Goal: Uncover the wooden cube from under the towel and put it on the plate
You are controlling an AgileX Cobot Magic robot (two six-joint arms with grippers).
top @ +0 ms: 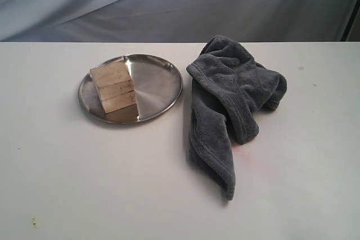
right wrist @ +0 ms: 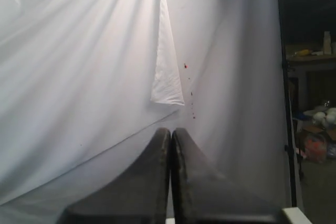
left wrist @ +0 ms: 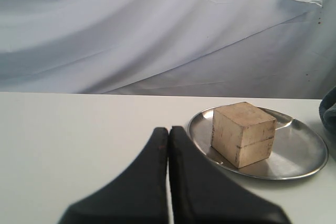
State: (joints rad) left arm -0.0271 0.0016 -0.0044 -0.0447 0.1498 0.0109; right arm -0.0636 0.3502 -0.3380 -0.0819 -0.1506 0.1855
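So, you've got the wooden cube sitting uncovered on the plate, off-centre toward the plate's left side in the exterior view, with one flat side roughly facing the camera. The plate rests on the white table. The grey towel lies bunched just beside it on the right, and you can't tell whether it touches the rim. Your left gripper has its fingers pressed together with nothing between them, well away from the plate. Your right gripper is likewise fully closed and empty, pointed at the white backdrop.
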